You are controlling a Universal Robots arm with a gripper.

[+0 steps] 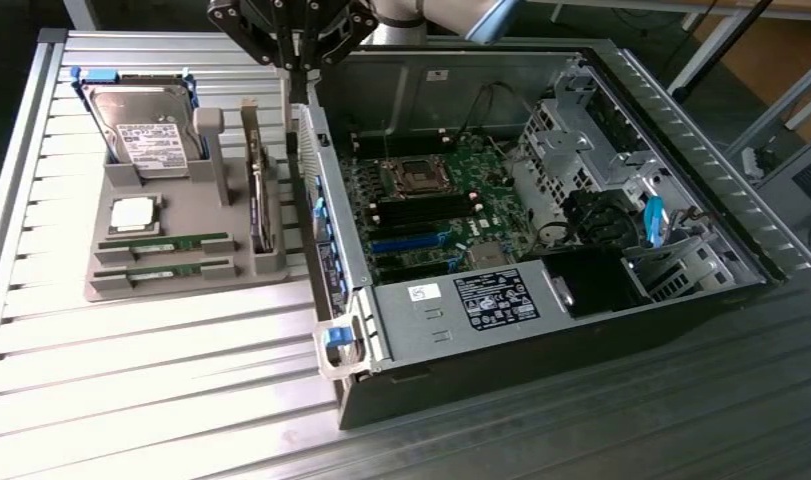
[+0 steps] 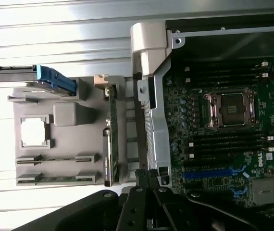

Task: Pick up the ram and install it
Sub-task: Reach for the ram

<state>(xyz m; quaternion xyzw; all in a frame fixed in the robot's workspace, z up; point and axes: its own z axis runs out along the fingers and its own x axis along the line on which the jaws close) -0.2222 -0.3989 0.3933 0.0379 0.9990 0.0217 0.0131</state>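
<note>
Two look-alike green ram sticks lie side by side in the grey holder tray (image 1: 178,285), one ram (image 1: 165,241) behind the other ram (image 1: 165,268). The wrist view shows the same pair, one ram (image 2: 55,160) beside the second ram (image 2: 55,179). My gripper (image 1: 296,62) hangs high at the back, above the gap between the tray and the open computer case (image 1: 539,330). Its dark fingers (image 2: 145,185) are shut together with nothing between them. It is well clear of both sticks. Black memory slots (image 2: 228,142) lie beside the CPU socket (image 2: 230,109) on the motherboard.
The tray also carries a hard drive (image 1: 145,125), a square silver CPU (image 1: 134,213) and an upright dark expansion card (image 1: 258,200). The case's side wall (image 1: 328,230) rises between tray and motherboard (image 1: 425,215). Everything rests on a slatted metal table (image 1: 138,380).
</note>
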